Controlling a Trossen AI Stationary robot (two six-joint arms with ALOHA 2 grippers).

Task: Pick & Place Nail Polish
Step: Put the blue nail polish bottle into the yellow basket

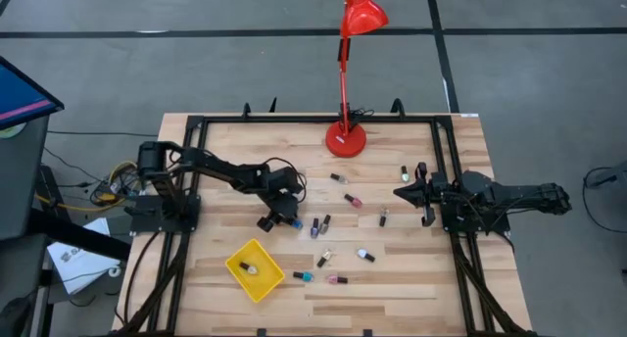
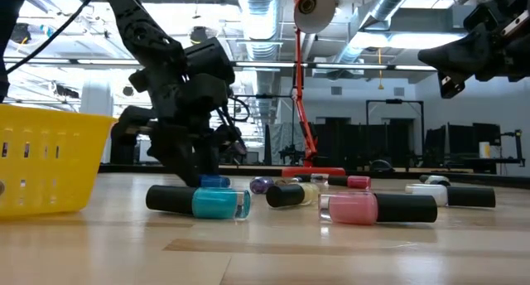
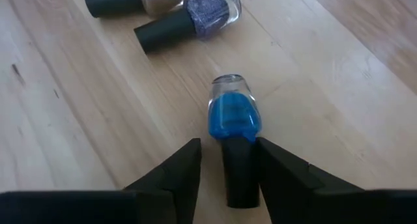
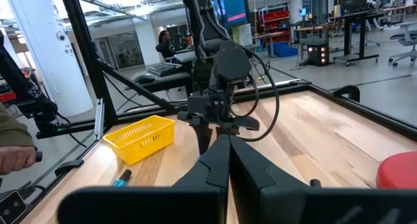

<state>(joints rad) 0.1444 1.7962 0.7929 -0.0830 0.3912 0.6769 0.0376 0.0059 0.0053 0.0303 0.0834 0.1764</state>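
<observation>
L claw (image 3: pixel 227 168) down at desk (image 1: pixel 392 278) center, fingers apart w/ blue nail polish (image 3: pixel 234 120) lying flat btwn them, black cap in the gap, no squeeze visible. R claw (image 1: pixel 404 193) held off desk at right side, fingers pressed together. Other bottles scattered mid-desk near yellow tray (image 1: pixel 257 269).
</observation>
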